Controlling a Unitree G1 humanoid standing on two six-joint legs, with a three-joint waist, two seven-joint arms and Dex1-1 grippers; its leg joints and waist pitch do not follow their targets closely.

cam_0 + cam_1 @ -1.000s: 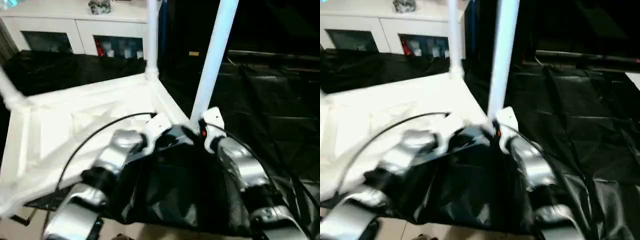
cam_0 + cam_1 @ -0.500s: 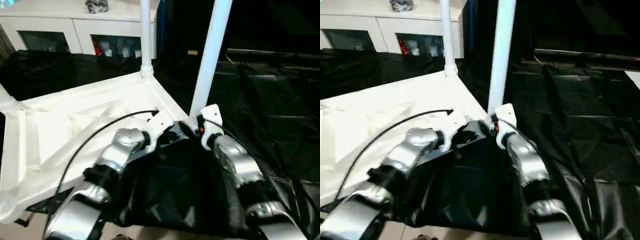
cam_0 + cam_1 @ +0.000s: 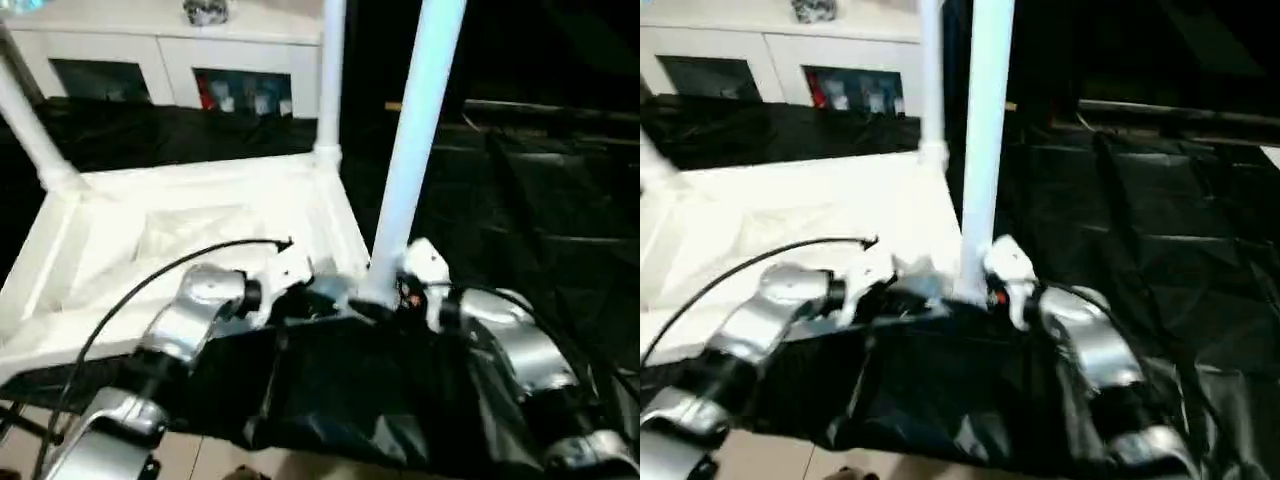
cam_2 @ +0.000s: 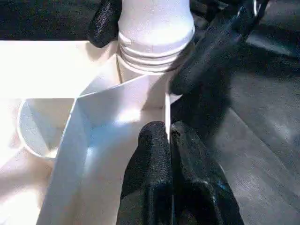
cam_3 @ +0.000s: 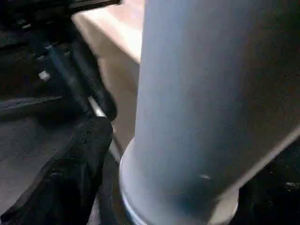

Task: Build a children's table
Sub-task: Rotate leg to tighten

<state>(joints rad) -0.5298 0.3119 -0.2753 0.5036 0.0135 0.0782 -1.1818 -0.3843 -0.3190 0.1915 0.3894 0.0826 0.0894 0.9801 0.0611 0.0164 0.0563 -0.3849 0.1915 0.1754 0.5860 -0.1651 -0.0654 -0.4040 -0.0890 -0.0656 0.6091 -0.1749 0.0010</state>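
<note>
The white plastic children's table top lies upside down, ribbed underside up, on a crinkled black plastic sheet that covers the work table around it. Three long white tapered tube legs stand upright in its rounded corner sockets: the nearest leg at the corner closest to the robot, a second leg at the corner behind it, and a third leg at the far corner on the robot's left.

The left gripper is pinched shut on the thin raised rim of the top, just beside the nearest leg's socket. The right gripper sits at the base of the nearest leg, jaws spread wide with one black finger on each side of the tube; whether the pads press on it cannot be told.

A fold of the black sheet bunches up between the two silver forearms, in front of the near edge of the top. Behind the top stands a white cabinet with glass doors. A black cable arcs over the left forearm.
</note>
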